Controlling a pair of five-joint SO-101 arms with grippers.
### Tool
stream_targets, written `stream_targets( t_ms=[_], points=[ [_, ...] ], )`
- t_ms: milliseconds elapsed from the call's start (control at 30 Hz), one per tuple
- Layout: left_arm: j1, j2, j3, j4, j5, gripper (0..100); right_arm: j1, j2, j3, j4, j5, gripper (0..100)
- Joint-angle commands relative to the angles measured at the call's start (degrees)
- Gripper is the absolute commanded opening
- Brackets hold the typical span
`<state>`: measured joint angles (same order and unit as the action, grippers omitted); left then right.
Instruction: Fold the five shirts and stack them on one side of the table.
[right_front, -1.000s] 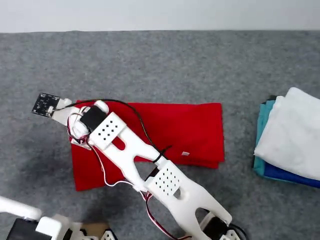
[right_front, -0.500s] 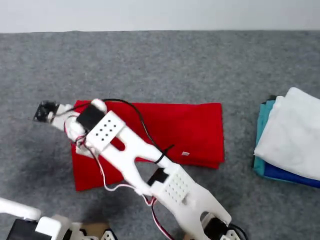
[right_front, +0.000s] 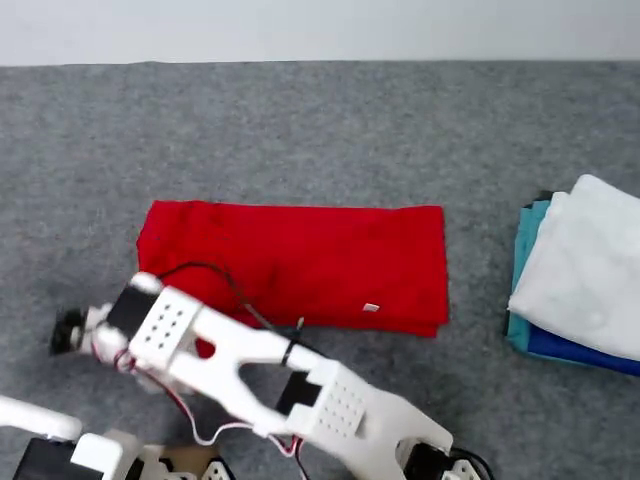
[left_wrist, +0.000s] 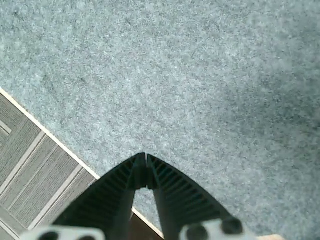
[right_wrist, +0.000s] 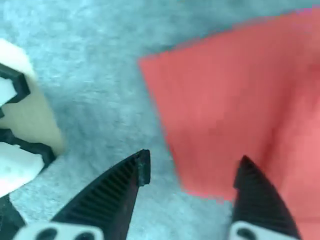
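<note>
A red shirt (right_front: 300, 260) lies flat in the middle of the grey table; its near left part is hidden under my right arm. My right gripper (right_front: 68, 332) hangs just off the shirt's near left corner. The right wrist view shows this gripper (right_wrist: 194, 167) open and holding nothing, above the edge of the red shirt (right_wrist: 240, 100). My left gripper (left_wrist: 146, 162) is shut on nothing over bare grey felt close to the table's edge. At the right edge of the table sits a stack of folded shirts, a white one (right_front: 585, 265) on top of teal and blue ones.
The left arm's white base (right_front: 40, 425) stands at the near left corner, and it also appears as a white part (right_wrist: 20, 130) beside my right gripper. Striped floor (left_wrist: 30, 170) lies beyond the table edge. Bare felt (right_front: 300, 120) stretches behind the shirt.
My right arm has swung from the red shirt's far left corner toward the near left, and its gripper now hangs off the cloth. The stack at the right has not moved.
</note>
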<state>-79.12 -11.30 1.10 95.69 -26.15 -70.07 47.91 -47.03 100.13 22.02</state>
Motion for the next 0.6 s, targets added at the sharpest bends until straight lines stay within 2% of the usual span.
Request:
stream_targets(
  t_ms=[0,267,367,567],
  points=[
    [-0.44,-2.55,-0.22,-0.7,-0.62,1,-1.01,1.8,-0.35,-2.33,0.7,30.7],
    [-1.76,-2.55,-0.22,-0.79,-0.62,1,2.68,6.73,-0.44,-5.93,0.88,30.7],
    [-1.93,-2.55,-0.22,-0.62,-0.62,1,3.91,7.96,-0.44,-5.76,3.52,29.6],
    [-1.93,-2.55,-0.22,-0.62,-0.62,1,4.44,8.48,-0.44,-5.85,8.26,10.6]
  ],
)
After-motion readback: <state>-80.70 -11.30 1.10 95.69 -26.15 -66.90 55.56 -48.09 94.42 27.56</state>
